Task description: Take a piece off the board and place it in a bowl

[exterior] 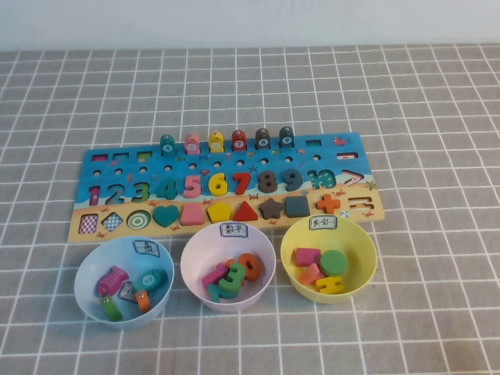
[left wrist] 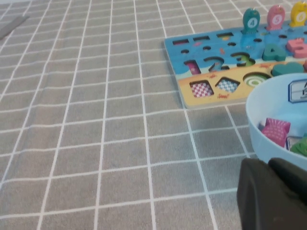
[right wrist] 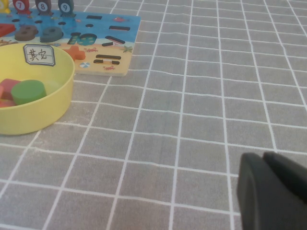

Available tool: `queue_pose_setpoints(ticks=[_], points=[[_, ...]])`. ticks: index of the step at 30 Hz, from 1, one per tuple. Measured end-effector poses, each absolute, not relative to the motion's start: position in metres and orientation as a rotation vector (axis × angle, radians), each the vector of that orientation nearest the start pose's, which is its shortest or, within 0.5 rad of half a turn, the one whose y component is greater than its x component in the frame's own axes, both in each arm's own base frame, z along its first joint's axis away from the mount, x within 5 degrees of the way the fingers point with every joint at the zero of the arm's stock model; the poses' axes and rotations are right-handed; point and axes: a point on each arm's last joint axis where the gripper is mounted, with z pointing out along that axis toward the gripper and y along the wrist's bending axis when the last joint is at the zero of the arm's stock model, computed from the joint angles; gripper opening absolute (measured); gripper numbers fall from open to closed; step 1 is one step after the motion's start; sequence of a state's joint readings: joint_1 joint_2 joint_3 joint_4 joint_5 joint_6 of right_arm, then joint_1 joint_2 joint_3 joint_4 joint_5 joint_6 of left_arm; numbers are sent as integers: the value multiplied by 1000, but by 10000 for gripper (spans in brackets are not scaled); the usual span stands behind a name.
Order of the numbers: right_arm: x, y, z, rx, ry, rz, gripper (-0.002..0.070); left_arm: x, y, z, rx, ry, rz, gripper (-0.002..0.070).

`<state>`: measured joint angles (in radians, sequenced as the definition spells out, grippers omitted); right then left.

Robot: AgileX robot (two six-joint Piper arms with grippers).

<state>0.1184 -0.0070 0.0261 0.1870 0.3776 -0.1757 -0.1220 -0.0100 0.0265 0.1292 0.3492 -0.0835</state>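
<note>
Teal heart piece (exterior: 166, 215) sits in the board's (exterior: 117, 168) tan strip, between green disc (exterior: 139, 219) and pink trapezoid; yellow bowl (exterior: 367, 258) is in front, well to the right. Our left gripper (left wrist: 273, 191), closed and empty, hovers beside the blue bowl (left wrist: 259, 129); right gripper (right wrist: 273, 189) is low over bare cloth near the yellow bowl, also closed and empty. We'd open wide, drop straight onto the heart, avoiding neighbours.

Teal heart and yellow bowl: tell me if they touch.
Apart. The high view shows the teal heart seated in the board, with other pieces between it and the yellow bowl. Neither gripper is near.
</note>
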Motion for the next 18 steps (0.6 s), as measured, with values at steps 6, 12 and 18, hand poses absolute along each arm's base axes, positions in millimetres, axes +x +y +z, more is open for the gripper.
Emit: queue_pose_setpoints(ticks=[6, 12, 18], points=[[52, 12, 171, -160, 1869, 145, -17, 54, -3, 178, 69, 1794, -68, -1], [52, 12, 171, -160, 1869, 145, -17, 56, -6, 189, -171, 1681, -328, -1], [52, 12, 171, -160, 1869, 145, -17, 56, -7, 194, -224, 1615, -397, -1]])
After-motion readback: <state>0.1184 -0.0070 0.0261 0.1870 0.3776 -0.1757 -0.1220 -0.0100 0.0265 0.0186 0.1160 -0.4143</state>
